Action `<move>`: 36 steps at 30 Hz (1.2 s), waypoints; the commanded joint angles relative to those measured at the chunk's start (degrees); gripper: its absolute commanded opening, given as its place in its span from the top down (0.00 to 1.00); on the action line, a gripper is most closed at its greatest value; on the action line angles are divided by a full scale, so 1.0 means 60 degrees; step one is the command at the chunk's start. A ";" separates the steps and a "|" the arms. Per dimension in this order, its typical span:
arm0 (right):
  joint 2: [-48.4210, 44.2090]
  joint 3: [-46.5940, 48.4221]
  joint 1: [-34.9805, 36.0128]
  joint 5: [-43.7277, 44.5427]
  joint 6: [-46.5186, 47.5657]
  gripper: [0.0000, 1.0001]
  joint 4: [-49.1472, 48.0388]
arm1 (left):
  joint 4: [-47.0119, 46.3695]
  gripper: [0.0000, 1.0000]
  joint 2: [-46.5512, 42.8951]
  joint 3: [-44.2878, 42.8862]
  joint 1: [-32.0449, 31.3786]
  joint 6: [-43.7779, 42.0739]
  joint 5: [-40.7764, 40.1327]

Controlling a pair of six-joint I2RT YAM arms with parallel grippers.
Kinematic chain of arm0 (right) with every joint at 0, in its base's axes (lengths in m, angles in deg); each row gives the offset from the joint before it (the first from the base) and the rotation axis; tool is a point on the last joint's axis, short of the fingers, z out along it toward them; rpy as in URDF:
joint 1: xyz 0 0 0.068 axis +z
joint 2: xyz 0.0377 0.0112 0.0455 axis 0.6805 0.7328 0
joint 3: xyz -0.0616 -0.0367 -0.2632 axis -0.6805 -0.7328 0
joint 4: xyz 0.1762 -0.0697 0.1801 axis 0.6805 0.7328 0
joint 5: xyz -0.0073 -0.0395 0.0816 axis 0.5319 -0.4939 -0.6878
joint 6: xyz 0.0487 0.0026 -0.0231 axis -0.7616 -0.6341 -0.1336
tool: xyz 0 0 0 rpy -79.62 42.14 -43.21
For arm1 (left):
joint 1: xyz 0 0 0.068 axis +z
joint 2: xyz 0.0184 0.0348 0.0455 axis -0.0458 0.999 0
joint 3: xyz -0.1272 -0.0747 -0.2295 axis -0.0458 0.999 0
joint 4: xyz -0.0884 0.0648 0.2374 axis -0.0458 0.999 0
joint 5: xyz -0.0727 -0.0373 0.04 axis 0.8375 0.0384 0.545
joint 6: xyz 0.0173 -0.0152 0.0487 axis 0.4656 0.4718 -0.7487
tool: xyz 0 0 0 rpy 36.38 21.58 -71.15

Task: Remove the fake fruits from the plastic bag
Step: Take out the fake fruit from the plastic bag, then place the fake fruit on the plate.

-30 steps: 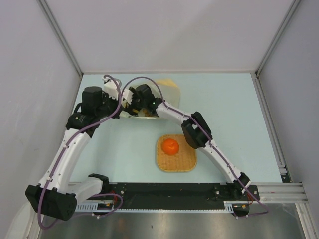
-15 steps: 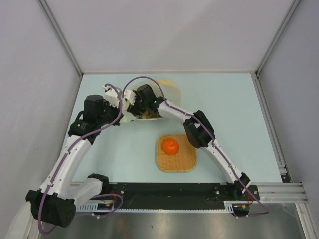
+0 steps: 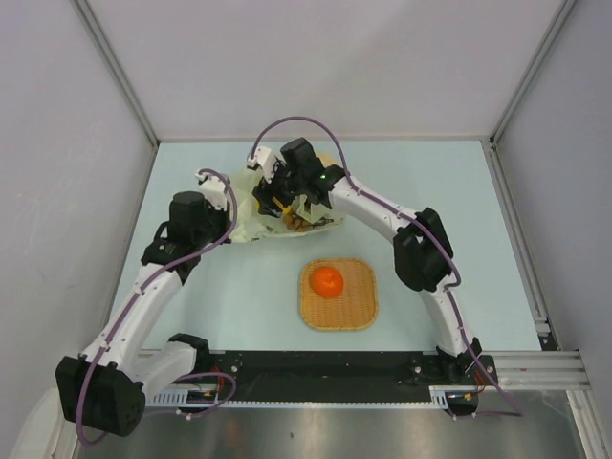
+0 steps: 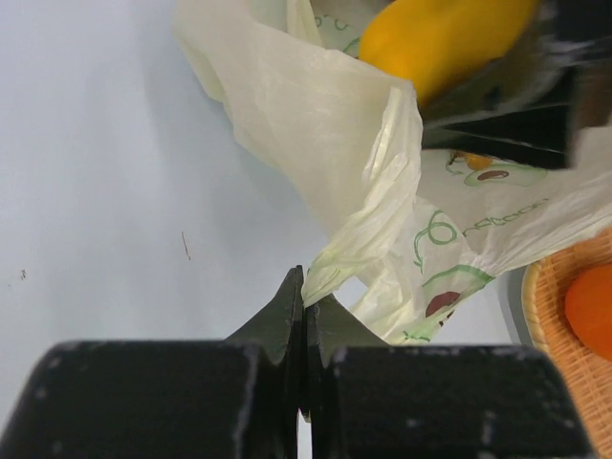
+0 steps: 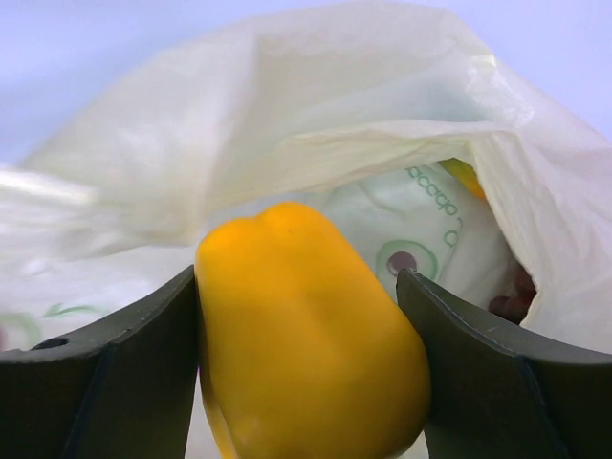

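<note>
The pale yellow-green plastic bag [image 3: 251, 212] lies at the back of the table. My left gripper [image 4: 306, 293] is shut on a pinched fold of the bag [image 4: 316, 124] at its near edge. My right gripper [image 5: 298, 279] is closed on a yellow pepper-like fruit [image 5: 306, 354], which fills the gap between both fingers at the bag's mouth [image 5: 316, 124]. That pepper [image 4: 440, 36] also shows in the left wrist view, above the bag. An orange [image 3: 328, 281] sits on the woven mat [image 3: 361, 311]. Small brown and yellow fruits [image 3: 297, 223] show at the bag's opening.
The woven mat [image 4: 541, 304] with the orange [image 4: 591, 312] lies in front of the bag, between both arms. Grey walls close off the left, back and right of the pale blue table [image 3: 449, 210].
My right gripper has closed on the yellow pepper and drawn up, still at the bag's mouth. The left gripper, still pinching the bag, has shifted slightly.
</note>
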 commanded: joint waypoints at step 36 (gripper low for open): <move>-0.7115 -1.0084 -0.2091 0.0251 -0.5141 0.63 -0.1305 | -0.0418 1.00 0.1001 -0.0725 0.0064 0.0474 0.1212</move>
